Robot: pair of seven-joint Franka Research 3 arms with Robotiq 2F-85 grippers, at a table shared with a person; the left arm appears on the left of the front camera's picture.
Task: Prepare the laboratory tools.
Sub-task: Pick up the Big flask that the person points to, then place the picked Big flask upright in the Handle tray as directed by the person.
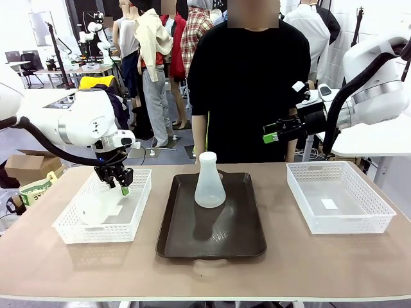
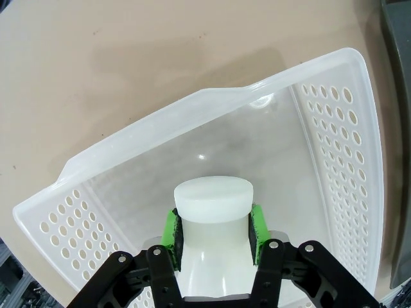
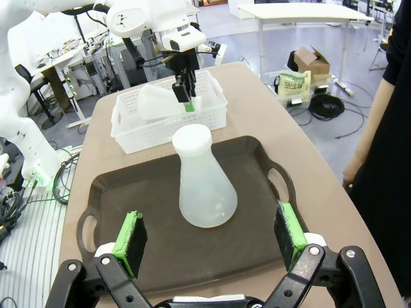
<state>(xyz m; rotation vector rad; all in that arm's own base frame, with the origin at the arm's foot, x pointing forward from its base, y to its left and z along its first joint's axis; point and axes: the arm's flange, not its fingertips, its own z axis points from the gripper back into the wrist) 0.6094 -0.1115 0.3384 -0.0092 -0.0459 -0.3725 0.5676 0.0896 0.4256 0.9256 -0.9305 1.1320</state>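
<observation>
White flask [image 2: 217, 260], seemingly snug in left pincer [image 2: 215, 234]

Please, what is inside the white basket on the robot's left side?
A frosted flask lies inside the basket, its neck between the pads of the left end effector. The basket floor under the flask is covered and cannot be seen.
</observation>
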